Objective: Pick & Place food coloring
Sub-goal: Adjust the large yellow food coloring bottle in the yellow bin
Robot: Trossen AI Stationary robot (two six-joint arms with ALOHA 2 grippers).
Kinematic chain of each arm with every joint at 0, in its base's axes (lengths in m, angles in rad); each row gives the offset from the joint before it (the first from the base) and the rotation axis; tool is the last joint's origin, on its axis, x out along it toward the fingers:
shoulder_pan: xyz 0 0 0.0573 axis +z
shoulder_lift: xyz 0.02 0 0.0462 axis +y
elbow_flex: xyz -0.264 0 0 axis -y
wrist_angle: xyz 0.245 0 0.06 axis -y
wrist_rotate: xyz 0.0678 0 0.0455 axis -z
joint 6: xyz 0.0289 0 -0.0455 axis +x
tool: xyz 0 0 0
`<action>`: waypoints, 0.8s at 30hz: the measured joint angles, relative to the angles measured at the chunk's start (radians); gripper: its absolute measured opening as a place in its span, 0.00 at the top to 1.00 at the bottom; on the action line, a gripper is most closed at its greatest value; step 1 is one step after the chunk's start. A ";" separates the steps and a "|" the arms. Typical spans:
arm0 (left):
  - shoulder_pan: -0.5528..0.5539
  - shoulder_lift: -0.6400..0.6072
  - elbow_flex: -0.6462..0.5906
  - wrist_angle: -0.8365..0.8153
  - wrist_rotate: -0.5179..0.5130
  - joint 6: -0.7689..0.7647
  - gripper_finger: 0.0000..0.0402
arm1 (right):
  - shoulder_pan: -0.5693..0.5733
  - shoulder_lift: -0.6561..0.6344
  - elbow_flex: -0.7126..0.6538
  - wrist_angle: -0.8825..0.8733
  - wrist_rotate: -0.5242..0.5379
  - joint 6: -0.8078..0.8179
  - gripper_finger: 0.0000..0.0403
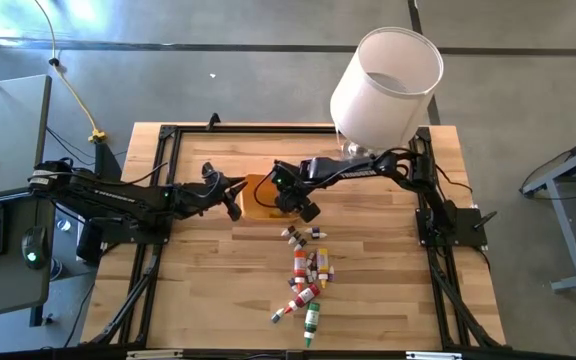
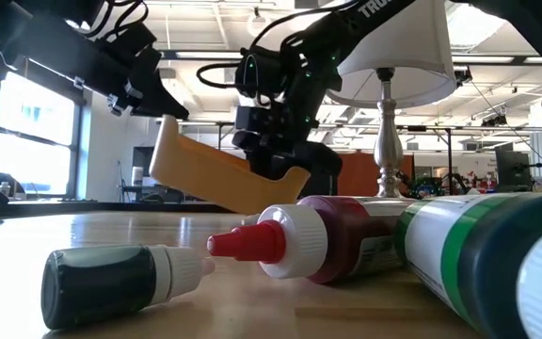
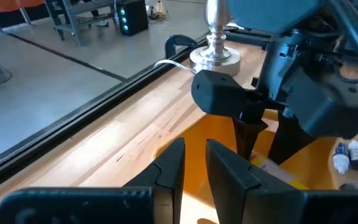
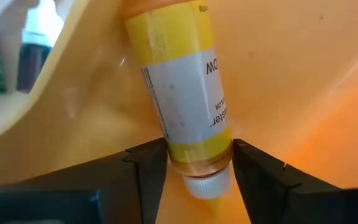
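Observation:
An orange tray [image 1: 256, 190] hangs tilted over the table's middle, with my left gripper [image 1: 230, 198] shut on its left end. My right gripper [image 1: 293, 205] reaches down into the tray, shut on a yellow food coloring bottle [image 4: 182, 93]. Several more food coloring bottles [image 1: 303, 275] lie loose on the wood nearer the front edge. Of these, the low view shows a dark green one [image 2: 111, 282], a red one [image 2: 318, 240] and a green-and-white one [image 2: 478, 254] lying on their sides. My left gripper holds the tray by the wall [image 3: 194, 177] at its left end, which shows between the two fingers [image 3: 169, 168]. It comes in nearly level from the table's left. That end [image 2: 167, 141] is lifted; the tray slopes down toward its right end [image 2: 285, 193]. My right gripper pinches the yellow bottle between its two fingers [image 4: 145, 171], just below the white cap [image 4: 207, 182]. The fingers point steeply down from above, and the bottle runs on away from them, cap end toward the gripper. Its body lies inside the tray against the orange floor [image 4: 291, 74].
A lamp with a white shade [image 1: 388, 80] and a metal foot [image 3: 215, 50] stands at the table's far right. Two small vials [image 3: 347, 155] lie just past the tray's near wall. A black frame rail [image 1: 158, 200] runs round the tabletop.

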 joint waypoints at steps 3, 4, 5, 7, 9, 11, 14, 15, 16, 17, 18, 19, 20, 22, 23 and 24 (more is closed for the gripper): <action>0.000 0.000 0.000 -0.031 0.003 -0.009 0.85 | 0.001 0.000 -0.001 0.018 -0.006 0.017 0.63; 0.000 0.000 0.000 -0.033 0.003 -0.009 0.85 | 0.001 0.000 -0.001 0.023 -0.006 0.023 0.64; 0.000 0.000 0.000 -0.034 0.002 -0.009 0.85 | 0.001 0.000 -0.001 0.027 -0.007 0.028 0.65; 0.000 0.000 0.000 -0.037 0.002 -0.009 0.85 | 0.001 0.000 -0.002 0.032 -0.012 0.042 0.66; 0.000 0.000 0.000 -0.037 0.002 -0.009 0.85 | 0.001 -0.006 -0.002 0.033 -0.007 0.064 0.66; 0.000 0.000 0.000 -0.037 0.002 -0.009 0.85 | 0.001 -0.016 -0.004 0.034 0.008 0.077 0.66; 0.000 0.000 0.000 -0.036 0.002 -0.009 0.85 | 0.007 -0.042 -0.007 0.041 0.023 0.076 0.66; 0.000 0.000 0.000 -0.036 0.002 -0.010 0.85 | 0.009 -0.053 -0.009 0.041 0.031 0.075 0.66; 0.000 0.000 0.000 -0.036 0.002 -0.010 0.85 | 0.012 -0.066 -0.011 0.038 0.049 0.073 0.66; 0.000 0.000 0.000 -0.036 0.002 -0.010 0.85 | 0.014 -0.080 -0.011 0.044 0.060 0.070 0.66; 0.000 0.000 0.000 -0.036 0.002 -0.010 0.85 | 0.016 -0.095 -0.010 0.056 0.073 0.067 0.66; 0.000 0.000 0.000 -0.036 0.002 -0.010 0.85 | 0.018 -0.108 -0.006 0.059 0.093 0.064 0.66; 0.000 0.000 0.000 -0.035 0.002 -0.010 0.85 | 0.018 -0.118 -0.005 0.062 0.111 0.059 0.66; 0.000 0.000 0.000 -0.032 0.003 -0.010 0.85 | 0.019 -0.123 -0.005 0.061 0.146 0.034 0.66; 0.000 0.000 0.000 -0.027 0.003 -0.010 0.85 | 0.021 -0.123 -0.006 0.058 0.169 0.015 0.66; 0.000 0.000 0.000 -0.023 0.006 -0.010 0.85 | 0.022 -0.123 -0.007 0.054 0.201 -0.010 0.66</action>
